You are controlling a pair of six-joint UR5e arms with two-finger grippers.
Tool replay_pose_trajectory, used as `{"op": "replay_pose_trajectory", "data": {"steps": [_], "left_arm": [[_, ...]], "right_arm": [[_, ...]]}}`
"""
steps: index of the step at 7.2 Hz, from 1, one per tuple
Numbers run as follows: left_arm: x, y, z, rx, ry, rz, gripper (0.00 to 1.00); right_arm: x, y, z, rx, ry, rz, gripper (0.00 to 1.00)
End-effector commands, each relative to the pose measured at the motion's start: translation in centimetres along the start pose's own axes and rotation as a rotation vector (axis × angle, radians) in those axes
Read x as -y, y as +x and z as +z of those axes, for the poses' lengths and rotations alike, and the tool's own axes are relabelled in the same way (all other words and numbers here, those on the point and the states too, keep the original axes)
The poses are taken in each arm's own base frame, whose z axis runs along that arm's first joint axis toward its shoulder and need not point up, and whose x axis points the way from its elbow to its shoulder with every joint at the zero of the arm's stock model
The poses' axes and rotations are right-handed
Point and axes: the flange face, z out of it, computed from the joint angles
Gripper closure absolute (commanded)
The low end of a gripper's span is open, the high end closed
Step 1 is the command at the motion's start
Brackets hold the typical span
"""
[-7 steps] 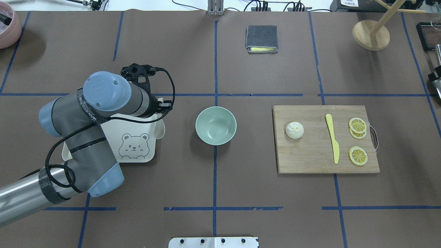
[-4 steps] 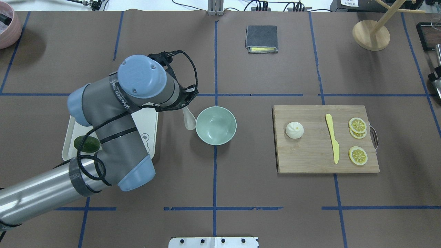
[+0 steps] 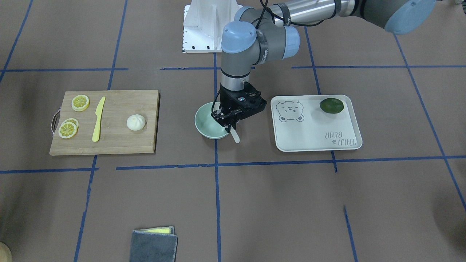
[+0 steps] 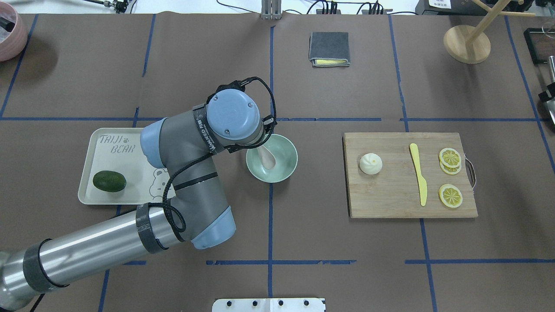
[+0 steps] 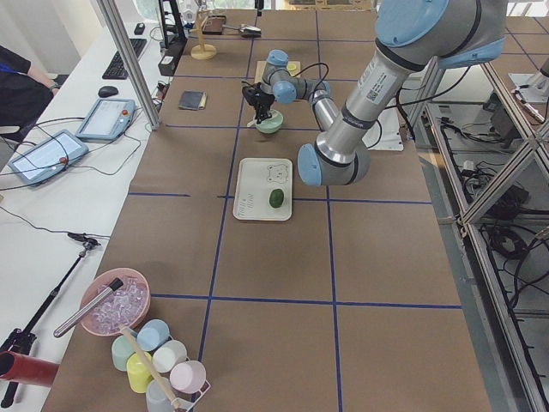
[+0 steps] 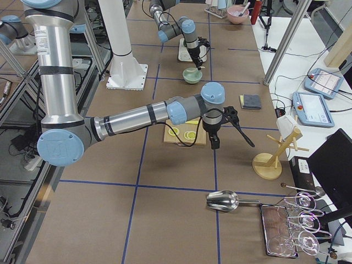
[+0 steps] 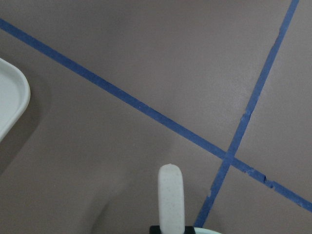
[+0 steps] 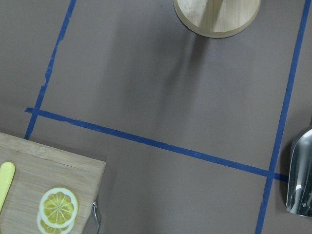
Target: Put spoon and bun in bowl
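Observation:
My left gripper point(image 3: 230, 125) is shut on the off-white spoon point(image 4: 267, 158) and holds it at the left rim of the mint-green bowl point(image 4: 284, 171). The scoop hangs inside the bowl; the handle point(image 3: 235, 137) sticks out over the rim and also shows in the left wrist view point(image 7: 170, 200). In the overhead view the wrist hides the fingers. The white bun point(image 4: 370, 164) sits on the left part of the wooden cutting board point(image 4: 390, 195). My right gripper point(image 6: 213, 144) hovers beyond the board's right end and shows only in the exterior right view, open and empty.
A white bear tray point(image 4: 117, 151) with a dark green fruit point(image 4: 109, 181) lies left of the bowl. A yellow knife point(image 4: 419, 173) and lemon slices point(image 4: 450, 195) lie on the board. A folded grey cloth point(image 4: 329, 48), a wooden stand point(image 4: 467, 43) and a metal scoop point(image 8: 302, 180) are farther off.
My left arm has swung right from over the tray, carrying the spoon. The scoop was beside the bowl's left rim and now hangs inside the bowl. The tray and fruit are uncovered.

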Motion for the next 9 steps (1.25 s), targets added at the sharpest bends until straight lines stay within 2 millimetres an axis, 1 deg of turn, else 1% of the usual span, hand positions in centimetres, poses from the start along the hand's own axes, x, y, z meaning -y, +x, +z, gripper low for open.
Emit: {"op": "replay_pose_trajectory", "data": {"steps": [1, 2, 3, 4, 5, 6, 7, 8, 9], "left_arm": [[-1.8, -0.1, 0.5, 0.003, -0.001, 0.021, 0.92], [-2.8, -0.5, 1.0, 0.008, -0.001, 0.034, 0.82], [-3.1, -0.5, 0.9, 0.007, -0.004, 0.059, 0.73], [-3.2, -0.5, 0.8, 0.004, -0.005, 0.083, 0.66], [-3.1, -0.4, 0.6, 0.0, -0.007, 0.118, 0.55], [-3.1, -0.4, 0.5, -0.002, -0.007, 0.139, 0.36], [-3.1, -0.5, 0.2, -0.007, -0.01, 0.152, 0.0], [-2.6, -1.8, -1.7, -0.036, -0.017, 0.256, 0.0], [-0.9, -4.8, -4.8, -0.05, -0.004, 0.467, 0.0]], "right_arm": [[0.0, 0.0, 0.0, 0.0, 0.0, 0.001, 0.0], [0.0, 0.0, 0.0, 0.0, 0.0, -0.001, 0.0], [0.0, 0.0, 0.0, 0.0, 0.0, -0.001, 0.0], [0.0, 0.0, 0.0, 0.0, 0.0, -0.001, 0.0], [0.0, 0.0, 0.0, 0.0, 0.0, 0.0, 0.0], [0.0, 0.0, 0.0, 0.0, 0.0, -0.001, 0.0], [0.0, 0.0, 0.0, 0.0, 0.0, -0.001, 0.0], [0.0, 0.0, 0.0, 0.0, 0.0, 0.0, 0.0], [0.2, -0.4, -0.4, 0.004, 0.008, -0.003, 0.0]]}}
